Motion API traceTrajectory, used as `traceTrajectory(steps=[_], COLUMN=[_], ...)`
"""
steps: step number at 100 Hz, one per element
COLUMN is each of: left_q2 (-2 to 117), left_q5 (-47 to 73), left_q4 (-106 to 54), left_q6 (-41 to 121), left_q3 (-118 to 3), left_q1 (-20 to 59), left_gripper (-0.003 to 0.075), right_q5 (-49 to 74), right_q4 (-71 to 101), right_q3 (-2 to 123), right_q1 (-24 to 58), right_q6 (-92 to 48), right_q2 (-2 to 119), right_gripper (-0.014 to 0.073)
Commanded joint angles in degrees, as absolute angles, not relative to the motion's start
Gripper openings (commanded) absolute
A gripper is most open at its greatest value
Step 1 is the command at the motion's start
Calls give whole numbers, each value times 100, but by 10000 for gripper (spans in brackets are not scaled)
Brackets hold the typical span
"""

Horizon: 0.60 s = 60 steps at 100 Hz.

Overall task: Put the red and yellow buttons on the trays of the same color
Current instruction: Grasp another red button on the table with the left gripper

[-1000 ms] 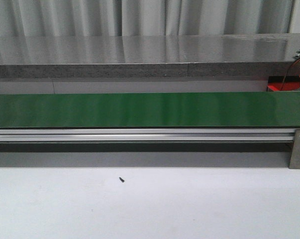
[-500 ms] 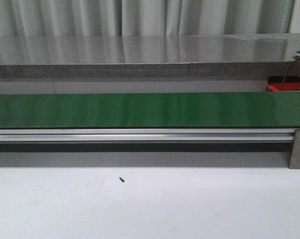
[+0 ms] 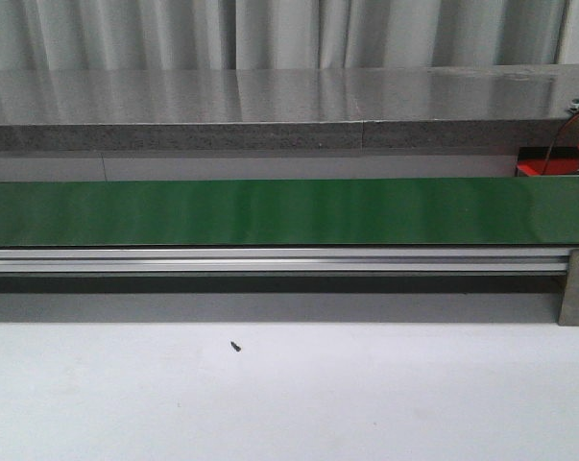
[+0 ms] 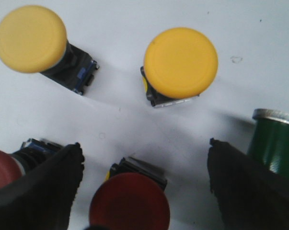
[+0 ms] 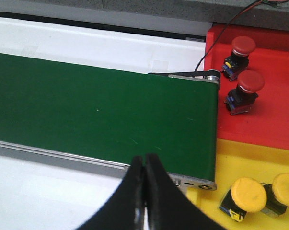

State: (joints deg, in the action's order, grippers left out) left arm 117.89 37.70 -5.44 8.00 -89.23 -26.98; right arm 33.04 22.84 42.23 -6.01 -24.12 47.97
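A long green conveyor belt (image 3: 289,211) runs across the whole front view, carried on a silver aluminium rail (image 3: 270,259) above a pale grey table (image 3: 289,394); no arm appears in that view and the belt surface is bare. At the belt's right-hand end sit two flat trays side by side, placed, it seems, so that sorted parts land just off the roller: a red tray (image 5: 269,115) holding two red buttons (image 5: 245,88), both standing upright, and a yellow tray (image 5: 240,163) holding two yellow buttons (image 5: 247,194) at its near edge. A thin dark wire (image 5: 221,36) trails across the red tray's corner. The right gripper (image 5: 144,191) hangs over the near edge of the belt with its black fingers pressed together and nothing between them — a waiting pose, by the look of it. The left gripper (image 4: 144,187) hovers over a white surface where unsorted buttons lie: two yellow-capped buttons (image 4: 180,62) further off, a red-capped button (image 4: 130,201) lying between its spread fingers (image 4: 39,191), and another red one partly hidden behind one finger. Those fingers are wide apart and grip nothing; they straddle the red button as if lined up to close on it. A green cylinder (image 4: 276,143) with a metal rim stands just beside the other finger.
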Motion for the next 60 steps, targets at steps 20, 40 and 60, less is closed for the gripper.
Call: traceTrajectory(steps=[20, 40, 60], left_q2=[11673, 11726, 11726], left_q5=[3723, 3748, 3763], left_q4=[-553, -553, -553], left_q6=[807, 807, 807], left_q3=[-9100, -9100, -9100], left_q1=[-2732, -2732, -2732], left_gripper=[484, 445, 360], right_q5=[2874, 2814, 2733], right_q4=[2362, 2357, 2357], right_q3=[4368, 4368, 4368], right_q1=[-599, -599, -599], right_q6=[-2449, -2449, -2449], right_q2=[4738, 4738, 4738], right_gripper=[-69, -69, -69])
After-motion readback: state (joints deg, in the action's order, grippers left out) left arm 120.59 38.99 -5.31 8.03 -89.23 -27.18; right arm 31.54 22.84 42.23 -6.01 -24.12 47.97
